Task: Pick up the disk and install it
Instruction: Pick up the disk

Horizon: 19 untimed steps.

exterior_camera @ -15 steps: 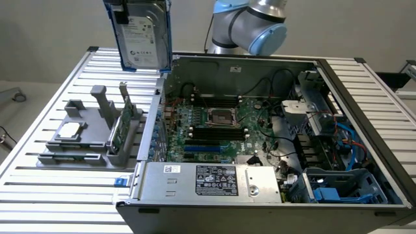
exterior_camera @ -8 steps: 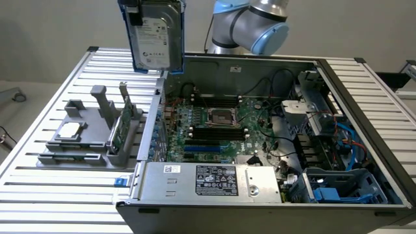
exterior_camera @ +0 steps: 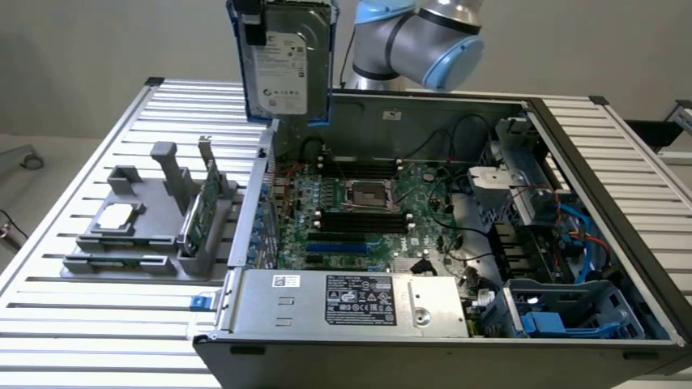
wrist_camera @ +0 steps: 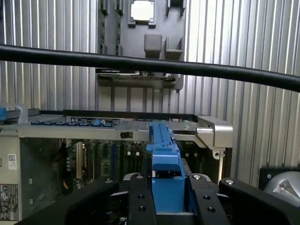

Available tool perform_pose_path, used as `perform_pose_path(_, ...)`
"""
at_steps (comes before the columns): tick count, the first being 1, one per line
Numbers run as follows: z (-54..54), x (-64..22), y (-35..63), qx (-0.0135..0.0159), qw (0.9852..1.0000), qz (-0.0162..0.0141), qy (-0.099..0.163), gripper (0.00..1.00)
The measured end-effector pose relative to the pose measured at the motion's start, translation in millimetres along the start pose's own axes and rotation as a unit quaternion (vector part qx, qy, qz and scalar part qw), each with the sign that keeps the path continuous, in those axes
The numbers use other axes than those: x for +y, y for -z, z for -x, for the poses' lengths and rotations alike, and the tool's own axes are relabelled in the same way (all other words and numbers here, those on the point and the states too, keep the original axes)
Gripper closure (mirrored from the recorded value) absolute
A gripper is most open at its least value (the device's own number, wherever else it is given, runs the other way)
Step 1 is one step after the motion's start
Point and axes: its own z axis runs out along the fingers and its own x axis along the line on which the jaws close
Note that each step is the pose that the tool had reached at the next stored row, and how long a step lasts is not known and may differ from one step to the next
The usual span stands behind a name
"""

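The disk, a silver-grey hard drive with a white label and blue carrier rails, hangs upright high above the far left corner of the open computer case. My gripper grips it at the top edge of the exterior view. In the wrist view the disk's blue rail runs edge-on between my black fingers, and the gripper is shut on it. Beneath it are the case wall and the motherboard.
The robot arm stands behind the case. A grey fixture on the slatted table at the exterior view's left holds a silver chip and a green card. A blue drive cage sits in the case's near right corner. A black cable crosses the wrist view.
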Motion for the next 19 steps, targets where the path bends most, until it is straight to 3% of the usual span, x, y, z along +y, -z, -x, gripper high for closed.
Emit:
perform_pose_path(7, -10.9, -21.0, 2.7, -0.0014, 1.0000, 0.0012, 0.000, 0.68)
perform_pose_path(19, -31.7, -52.2, 3.2, -0.0102, 0.9999, 0.0010, 0.000, 0.68)
